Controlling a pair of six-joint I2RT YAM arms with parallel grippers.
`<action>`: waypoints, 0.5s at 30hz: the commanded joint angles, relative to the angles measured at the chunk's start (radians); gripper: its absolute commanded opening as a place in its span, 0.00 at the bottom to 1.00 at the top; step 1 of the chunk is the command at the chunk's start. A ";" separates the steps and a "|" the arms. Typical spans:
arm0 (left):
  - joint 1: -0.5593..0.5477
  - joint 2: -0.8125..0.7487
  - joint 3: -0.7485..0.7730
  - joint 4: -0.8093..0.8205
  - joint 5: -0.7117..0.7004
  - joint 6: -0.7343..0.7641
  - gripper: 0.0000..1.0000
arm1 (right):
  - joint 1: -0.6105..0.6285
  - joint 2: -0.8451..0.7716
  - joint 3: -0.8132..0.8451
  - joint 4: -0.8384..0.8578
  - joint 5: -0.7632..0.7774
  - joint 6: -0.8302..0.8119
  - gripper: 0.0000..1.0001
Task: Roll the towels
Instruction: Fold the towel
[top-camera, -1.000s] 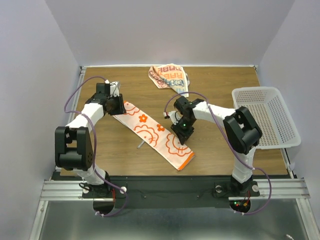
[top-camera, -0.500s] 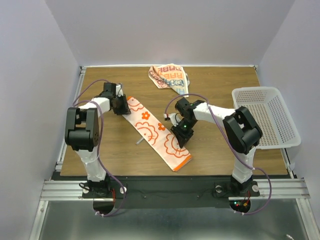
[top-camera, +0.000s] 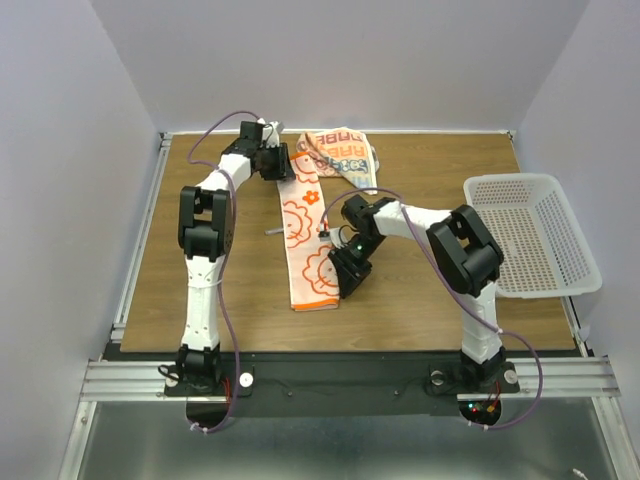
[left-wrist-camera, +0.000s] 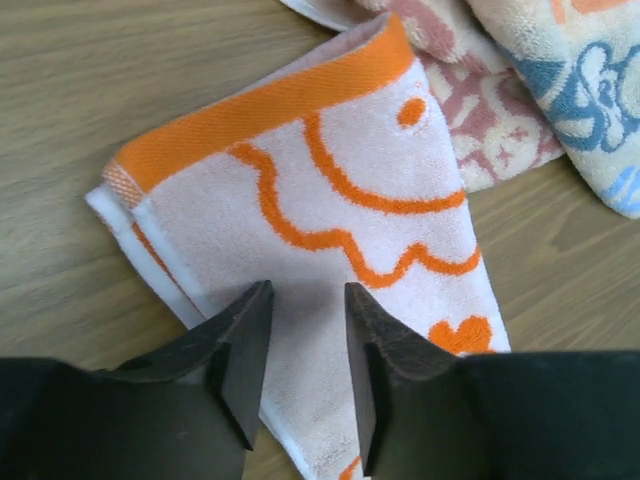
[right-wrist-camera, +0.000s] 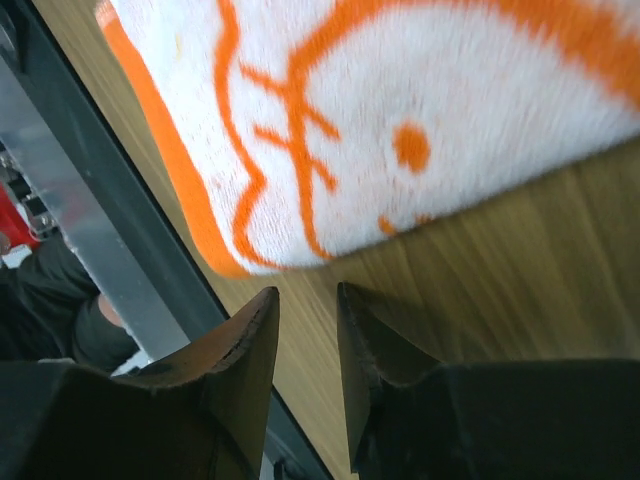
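One of the towels (top-camera: 308, 240), white with orange cartoon outlines and orange ends, lies flat as a long folded strip running from the back toward the front of the table. My left gripper (top-camera: 275, 162) hovers over its far end; in the left wrist view that gripper (left-wrist-camera: 308, 300) stands open above the strip (left-wrist-camera: 330, 200), pinching nothing. My right gripper (top-camera: 348, 275) sits beside the strip's near right edge; its own view shows it (right-wrist-camera: 308, 300) open over bare wood, just short of the towel (right-wrist-camera: 400, 120). The other towel (top-camera: 340, 153), with blue lettering (left-wrist-camera: 560, 80), lies crumpled at the back.
A white perforated basket (top-camera: 530, 235) stands at the right edge of the table. A small grey object (top-camera: 273, 230) lies on the wood just left of the strip. The table's black front edge and metal rail (right-wrist-camera: 60, 200) lie close to the right gripper.
The towel strip has swung from a diagonal to nearly straight front-to-back. My left gripper moved far back and right with its end; my right gripper shifted slightly left. Both jaws widened a little.
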 joint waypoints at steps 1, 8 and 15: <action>-0.008 -0.088 0.050 -0.101 -0.041 0.105 0.55 | 0.017 0.022 0.076 0.058 -0.033 0.030 0.36; 0.018 -0.656 -0.413 0.058 -0.147 0.284 0.99 | 0.016 -0.253 -0.027 0.062 0.056 0.027 0.62; 0.061 -1.124 -0.744 0.206 -0.134 0.241 0.99 | 0.019 -0.249 0.053 0.070 0.050 0.047 0.48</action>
